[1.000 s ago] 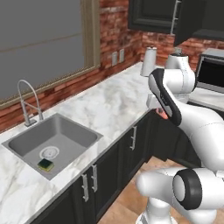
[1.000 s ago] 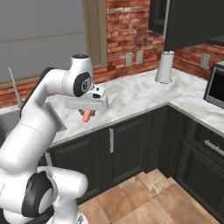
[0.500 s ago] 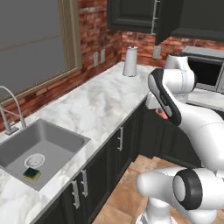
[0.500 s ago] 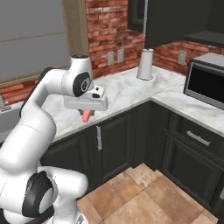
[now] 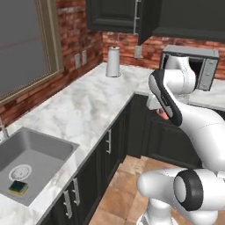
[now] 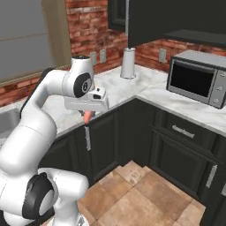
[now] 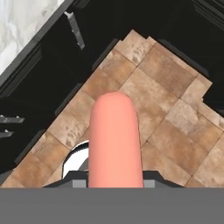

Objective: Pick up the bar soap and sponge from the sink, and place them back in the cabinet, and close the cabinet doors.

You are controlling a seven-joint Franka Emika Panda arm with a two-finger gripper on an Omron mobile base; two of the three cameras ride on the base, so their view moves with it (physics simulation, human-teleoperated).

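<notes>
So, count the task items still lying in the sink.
1: the sponge lies on the sink floor near the drain. The bar soap is in the claw.

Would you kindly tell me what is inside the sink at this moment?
In the sink, the sponge lies near the front edge beside the round drain. The basin's left part is cut off by the picture edge, so anything there cannot be seen.
</notes>
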